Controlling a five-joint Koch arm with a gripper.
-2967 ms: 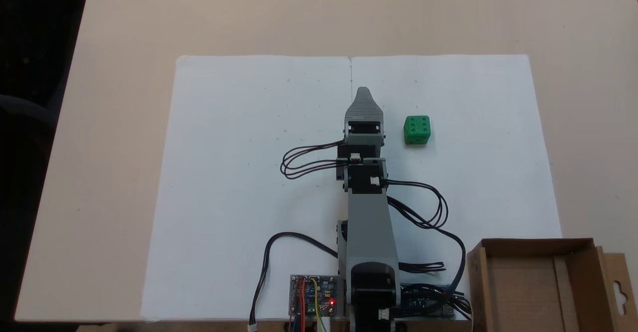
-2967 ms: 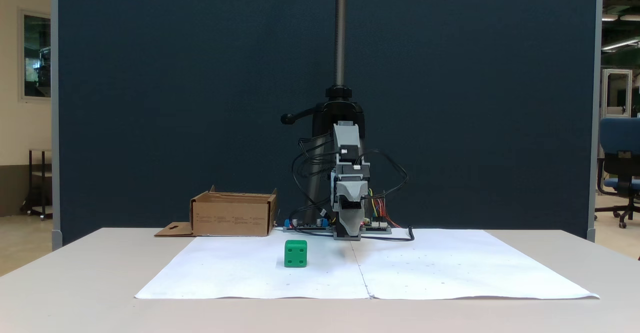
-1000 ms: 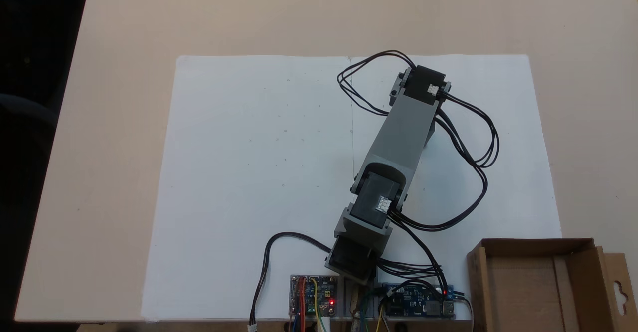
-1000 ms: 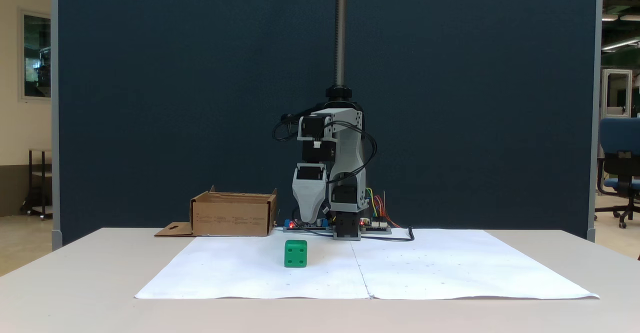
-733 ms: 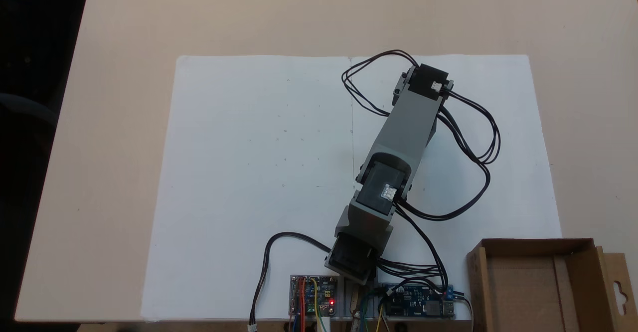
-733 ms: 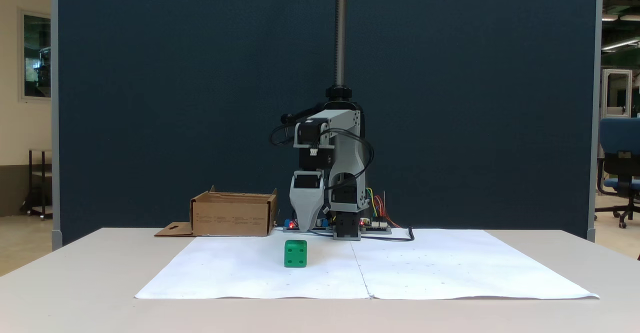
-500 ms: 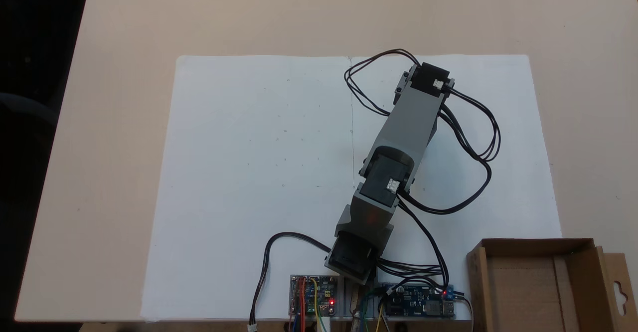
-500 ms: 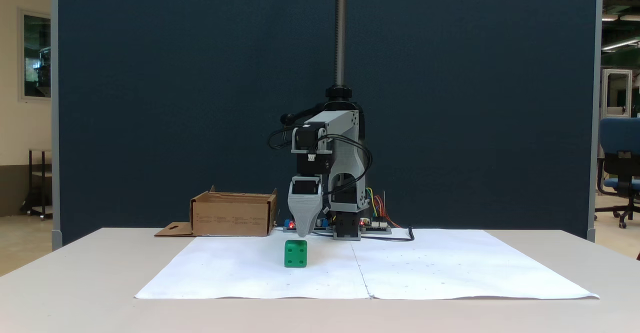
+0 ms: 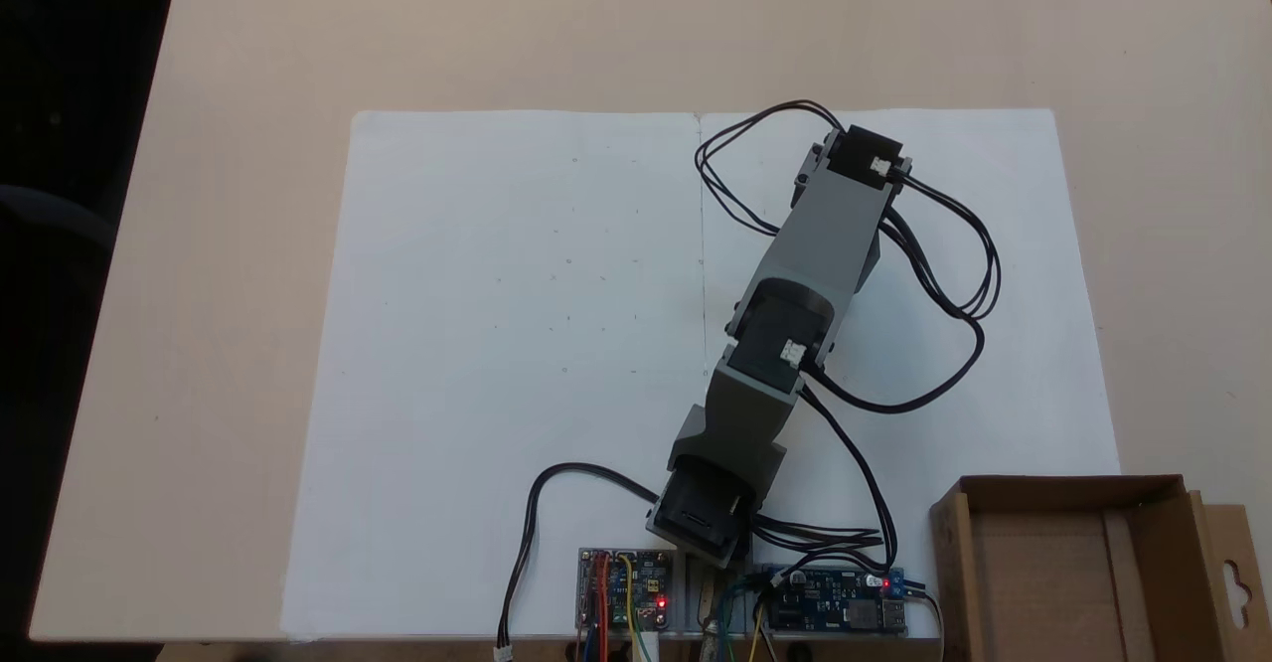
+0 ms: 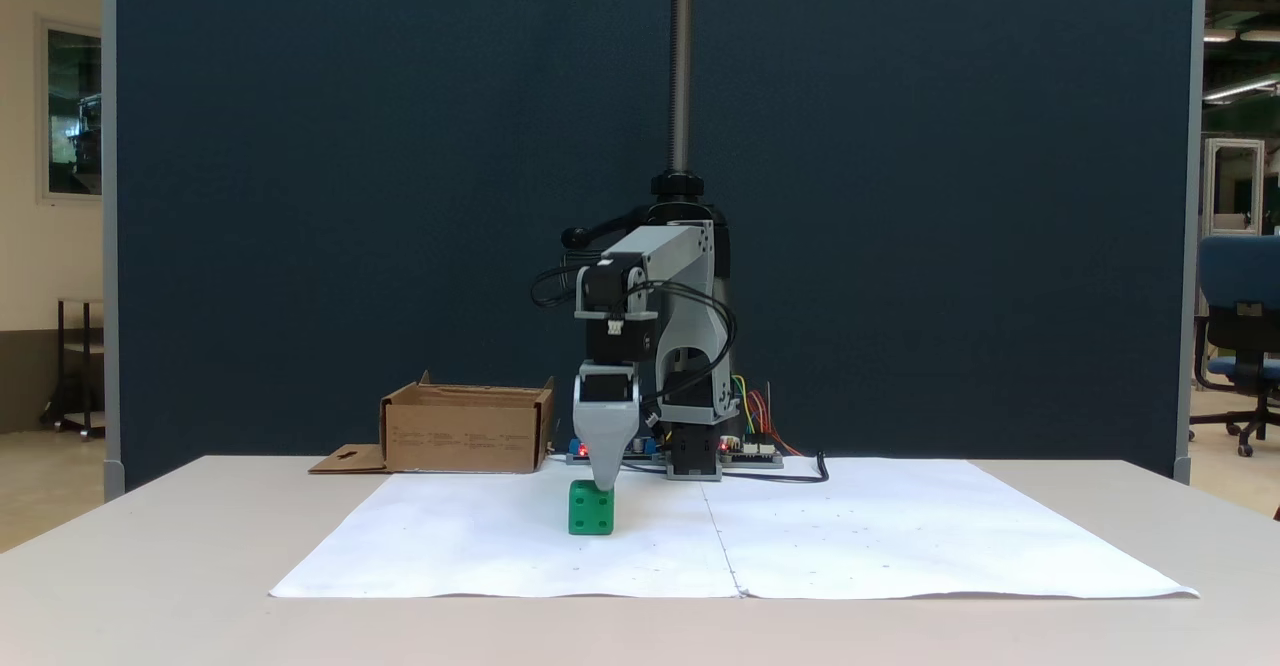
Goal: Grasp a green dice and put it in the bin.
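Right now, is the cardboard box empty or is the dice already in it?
Empty: the box shows a bare floor, and the dice sits on the paper.

A lab or workshop is suggested: a beige tabletop [image 10: 150, 546] is backed by a dark blue partition [image 10: 400, 146], bare circuit boards [image 9: 626, 590] are wired at 6 o'clock, and a blue office chair [image 10: 1235, 331] is seen at 3 o'clock.

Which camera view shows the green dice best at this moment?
The fixed view facing the arm: the green dice sits unobstructed on the paper, with the gripper just above it. From above, the arm covers it.
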